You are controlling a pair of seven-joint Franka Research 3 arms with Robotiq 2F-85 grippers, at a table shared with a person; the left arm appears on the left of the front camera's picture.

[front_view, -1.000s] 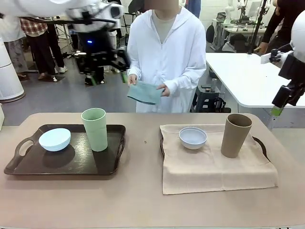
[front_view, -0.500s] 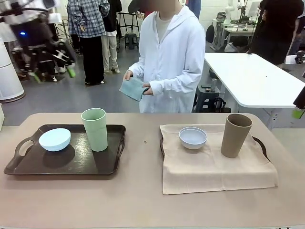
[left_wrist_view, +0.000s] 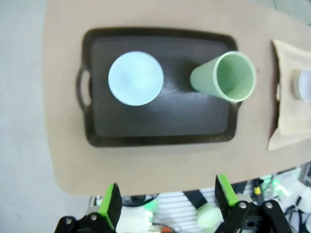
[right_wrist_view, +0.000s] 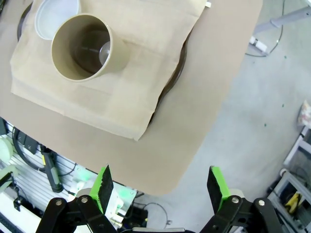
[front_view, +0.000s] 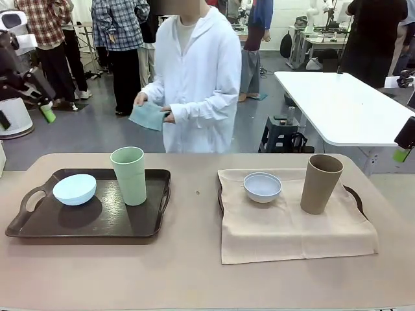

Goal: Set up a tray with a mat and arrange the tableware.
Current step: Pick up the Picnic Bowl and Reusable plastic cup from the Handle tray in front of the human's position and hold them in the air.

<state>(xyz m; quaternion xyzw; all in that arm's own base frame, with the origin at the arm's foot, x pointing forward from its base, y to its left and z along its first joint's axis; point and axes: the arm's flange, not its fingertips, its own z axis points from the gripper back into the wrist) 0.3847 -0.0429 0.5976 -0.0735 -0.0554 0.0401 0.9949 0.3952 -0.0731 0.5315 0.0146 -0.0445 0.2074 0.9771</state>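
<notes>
Nearest on the worktop [front_view: 194, 278], the right tray [front_view: 356, 194] looked done: beige mat [front_view: 292, 236] draped over it, white bowl [front_view: 262, 186] and tan-brown tumbler [front_view: 320, 183] standing on the mat, well apart. The left tray [front_view: 117, 223] had no mat, with the light blue bowl [front_view: 74, 189] and pale green tumbler [front_view: 129, 175] sitting straight on the bare dark surface, near each other but not touching.

Beyond the far edge, a person [front_view: 201, 84] held a teal cloth [front_view: 148, 116] in both hands, clear of the worktop.

Likely step: get that cloth onto the left tray. To do it well, the tray probably needed clearing first. The tumbler should be lifted straight up, since it is tall and could tip, and the bowl taken by its rim. The cloth should then be laid flat and centred before the pieces go back on.

The left gripper [left_wrist_view: 167, 194] hung high above the left tray, its fingers spread wide, holding and touching nothing. The right gripper [right_wrist_view: 159, 180] hung high above the right end of the worktop, also spread wide and empty.
</notes>
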